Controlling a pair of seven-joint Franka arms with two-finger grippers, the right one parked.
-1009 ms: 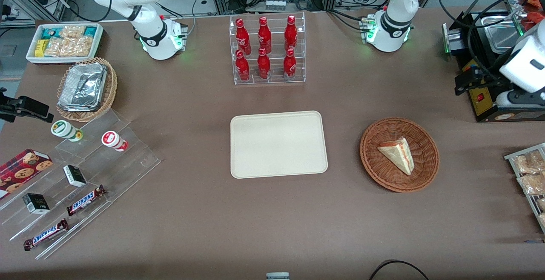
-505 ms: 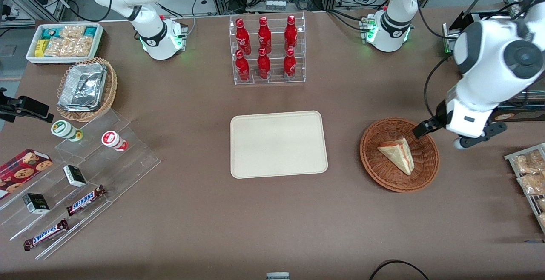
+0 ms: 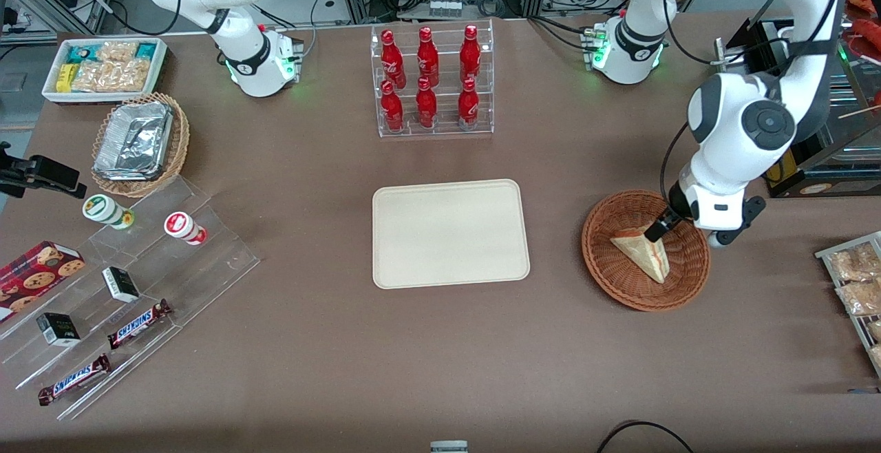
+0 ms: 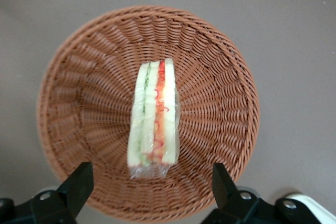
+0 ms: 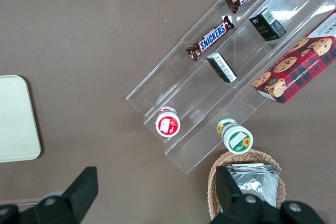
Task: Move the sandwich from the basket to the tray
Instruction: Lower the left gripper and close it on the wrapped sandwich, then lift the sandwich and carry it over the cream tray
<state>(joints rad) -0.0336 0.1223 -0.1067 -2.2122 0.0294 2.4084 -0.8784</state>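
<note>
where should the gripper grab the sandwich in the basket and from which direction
Take the sandwich across its two flat bread faces, coming straight down from above. It lies in the basket with its layered cut edge facing up, and the open gripper hovers over it with one finger to each side. Squeezing the bread faces likely keeps the layers together; the basket's sloping wall hinders a sideways approach.

My arm (image 3: 723,171) is glossy white, all rounded shells, with a dark grey round cap (image 3: 767,124) on the big joint and a thin black cable (image 3: 665,167) looping down at its eight o'clock. My base (image 3: 633,50) wears a black band and glows green at nine o'clock. My gripper (image 4: 151,170), spread wide above the basket (image 4: 226,77), has blunt black fingers (image 4: 79,182) with small silvery screws.
</note>
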